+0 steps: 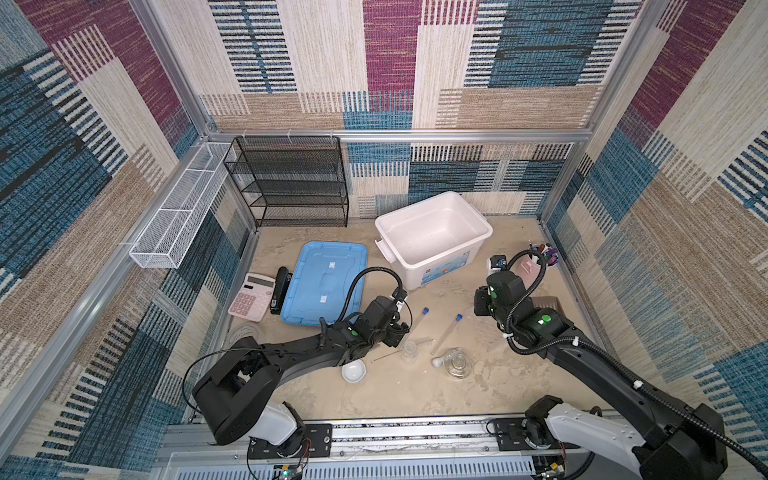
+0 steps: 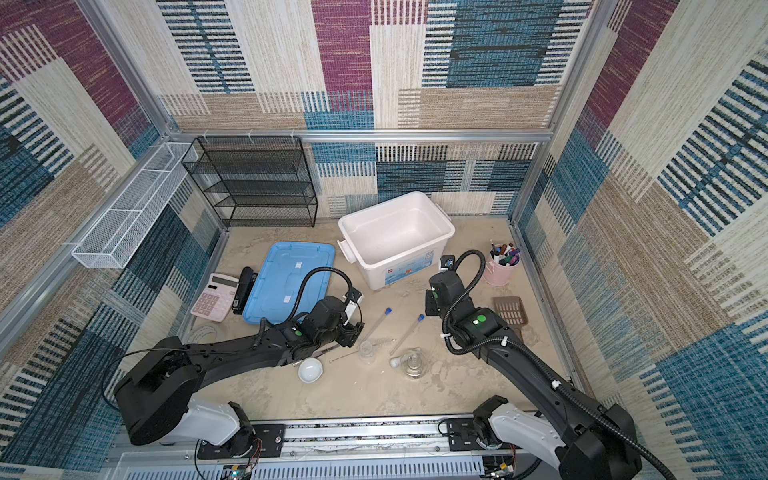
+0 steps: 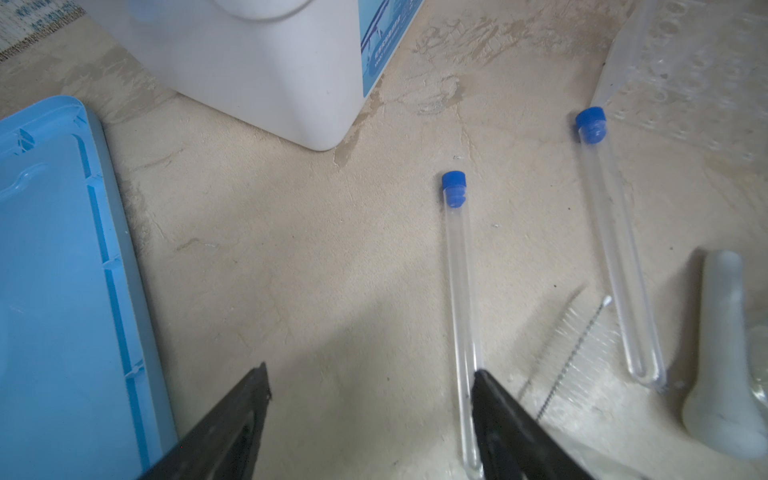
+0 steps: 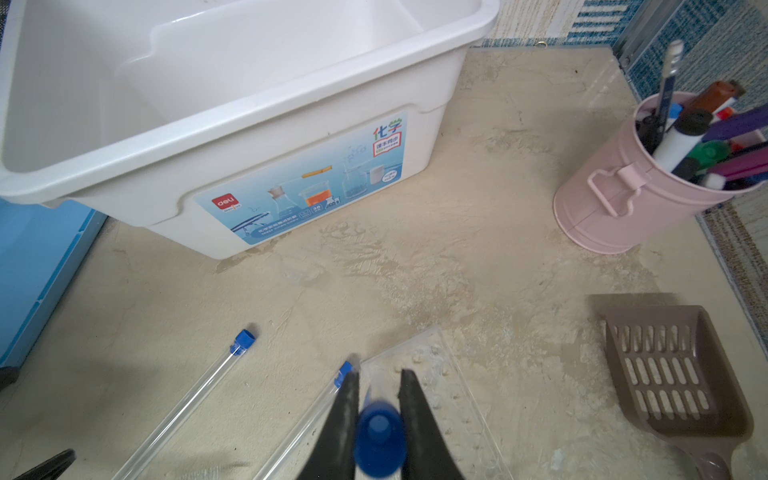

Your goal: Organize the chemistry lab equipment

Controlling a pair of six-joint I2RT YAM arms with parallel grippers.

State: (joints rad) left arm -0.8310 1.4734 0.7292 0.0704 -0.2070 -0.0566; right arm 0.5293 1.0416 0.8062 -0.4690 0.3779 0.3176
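Note:
My right gripper [image 4: 380, 374] is shut on a clear blue-capped test tube [image 4: 380, 436], seen end-on between its fingers, above a clear dimpled tray [image 4: 440, 399]. Two more capped test tubes [image 1: 417, 322] [image 1: 446, 334] lie on the table in both top views. My left gripper [image 3: 372, 370] hangs open over the table, one finger right beside the nearer tube [image 3: 457, 291]. Next to the far tube [image 3: 619, 257] lies the thin wire brush [image 3: 575, 345]. A small beaker [image 1: 409, 353], a glass flask [image 1: 457, 363] and a white ceramic dish [image 1: 354, 370] stand nearer the front.
An open white bin [image 1: 436, 266] stands at the back, its blue lid [image 1: 324, 282] flat to its left. A pink calculator [image 1: 251, 297] and black stapler [image 1: 280, 289] lie at far left. A pink pen cup [image 4: 615, 208] and brown scoop [image 4: 673, 374] are on the right.

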